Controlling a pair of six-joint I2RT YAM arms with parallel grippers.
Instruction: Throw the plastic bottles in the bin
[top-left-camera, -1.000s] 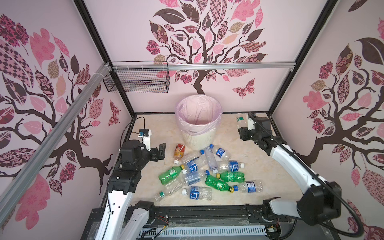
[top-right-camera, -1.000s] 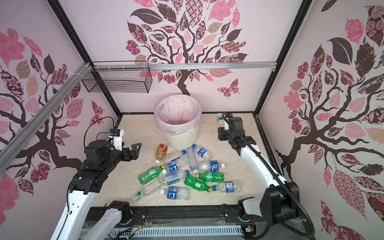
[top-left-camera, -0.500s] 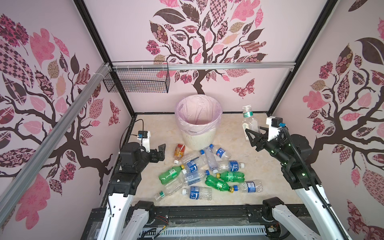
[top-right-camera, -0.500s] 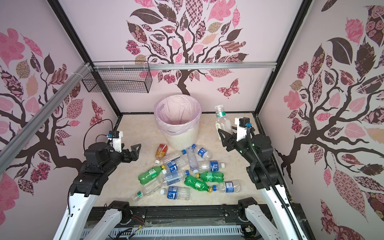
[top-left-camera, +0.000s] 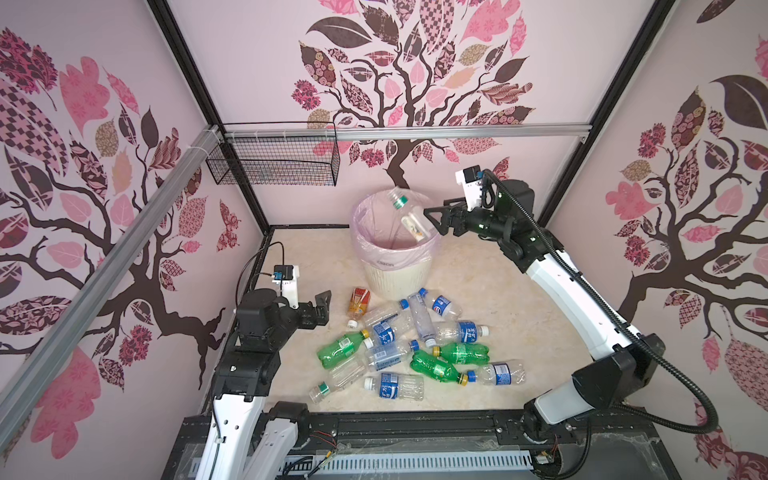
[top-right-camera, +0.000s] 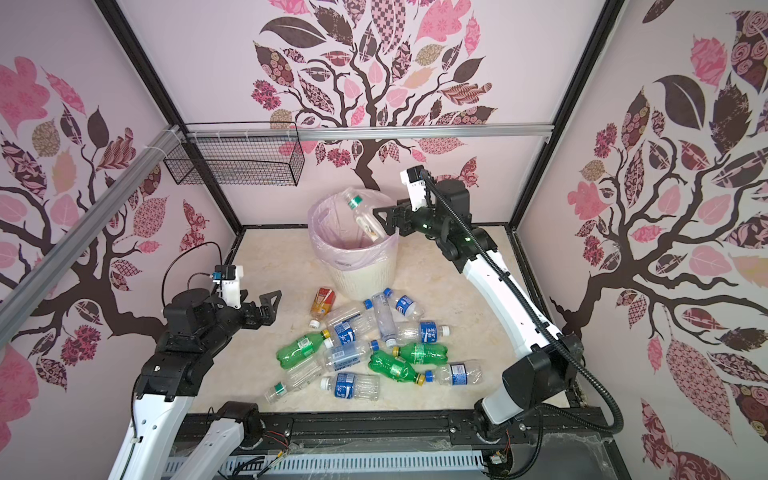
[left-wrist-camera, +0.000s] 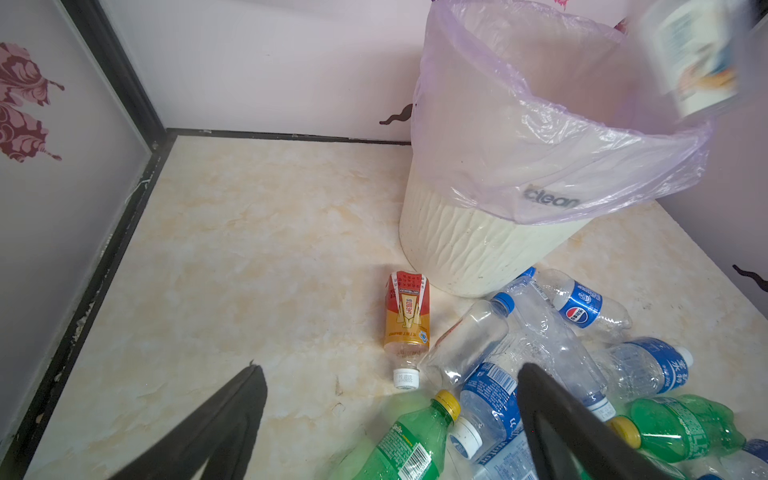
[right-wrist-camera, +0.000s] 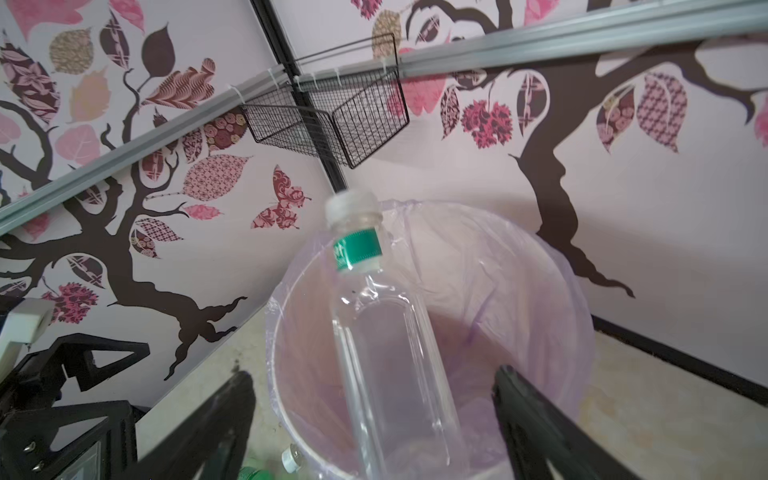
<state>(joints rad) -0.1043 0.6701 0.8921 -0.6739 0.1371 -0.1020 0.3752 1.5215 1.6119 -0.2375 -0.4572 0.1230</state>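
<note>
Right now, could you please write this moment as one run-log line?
right claw: open, at bin rim | clear bottle: unheld, tilted over bin mouth | left claw: open, empty, near bottle pile

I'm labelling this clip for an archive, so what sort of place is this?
Probably a purpose-built robot test booth: pink tree-patterned wall panels in a black metal frame, two white-and-black robot arms, and a cream ribbed plastic bin beside scattered plastic bottles.

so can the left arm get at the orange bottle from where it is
probably yes: the left pincer is open and empty, the orange bottle lies close ahead of it at the pile edge, nothing between them
</note>
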